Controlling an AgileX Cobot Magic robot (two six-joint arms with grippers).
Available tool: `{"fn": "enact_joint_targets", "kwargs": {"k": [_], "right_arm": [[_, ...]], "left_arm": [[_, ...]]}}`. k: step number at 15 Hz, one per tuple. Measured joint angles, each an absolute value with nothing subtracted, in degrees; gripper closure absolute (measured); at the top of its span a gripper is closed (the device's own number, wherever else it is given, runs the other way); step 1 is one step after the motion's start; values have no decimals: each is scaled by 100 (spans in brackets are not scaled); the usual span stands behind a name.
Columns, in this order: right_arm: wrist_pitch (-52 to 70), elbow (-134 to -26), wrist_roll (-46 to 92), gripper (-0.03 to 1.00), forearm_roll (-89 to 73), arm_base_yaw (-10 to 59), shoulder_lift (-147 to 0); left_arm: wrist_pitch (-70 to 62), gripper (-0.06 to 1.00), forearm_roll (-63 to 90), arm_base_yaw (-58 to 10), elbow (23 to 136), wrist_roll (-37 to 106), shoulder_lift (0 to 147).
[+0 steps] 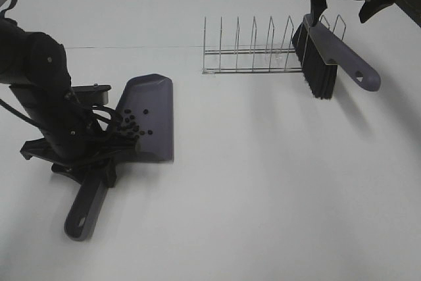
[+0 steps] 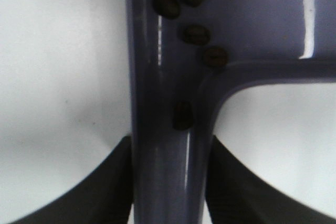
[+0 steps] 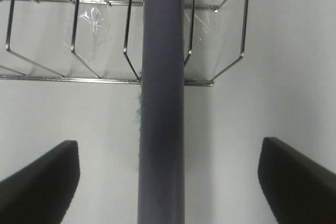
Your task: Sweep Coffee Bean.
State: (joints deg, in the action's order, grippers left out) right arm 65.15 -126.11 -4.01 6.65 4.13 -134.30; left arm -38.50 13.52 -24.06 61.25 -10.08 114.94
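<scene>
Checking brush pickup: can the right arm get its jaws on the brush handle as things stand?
Probably yes. The right gripper has its jaws spread wide on either side of the brush handle, nothing between them. The wire rack stands beyond the handle, not in the closing path.

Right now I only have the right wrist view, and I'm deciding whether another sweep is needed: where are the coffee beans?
Observer: The coffee beans lie clustered on the dustpan, toward its handle end. I see none loose on the table.
Operator: Is the dustpan held?
Observer: The left claw has its fingers against both sides of the dustpan's handle. The pan rests on the table.
Operator: And my brush's bristles?
Observer: The brush leans against the wire rack, bristles pointing down at the table.
</scene>
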Motion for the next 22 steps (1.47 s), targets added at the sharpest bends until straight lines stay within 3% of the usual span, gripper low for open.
{"fn": "enact_joint_targets", "kwargs": {"k": [2,4,10,13,22], "right_arm": [[6744,-12611,-401,18,659,413,-13430],[6944,-12611,-401,18,659,413,-13430],[6979,-12617,-390,18,361,413,-13218],[6973,-12554,-344,18,229,413,-12496],[6979,-9706,-138,18,229,413,-9568]], "left_arm": [[-3850,34,1513,-2406,6148,-1008,11494],[-3867,25,1524,-2406,6154,-1008,11413],[-3925,23,756,-2406,6154,-1008,9672],[-4704,23,252,-2406,6148,-1008,8302],[-6480,23,0,-2406,5861,-1008,5575]]}}
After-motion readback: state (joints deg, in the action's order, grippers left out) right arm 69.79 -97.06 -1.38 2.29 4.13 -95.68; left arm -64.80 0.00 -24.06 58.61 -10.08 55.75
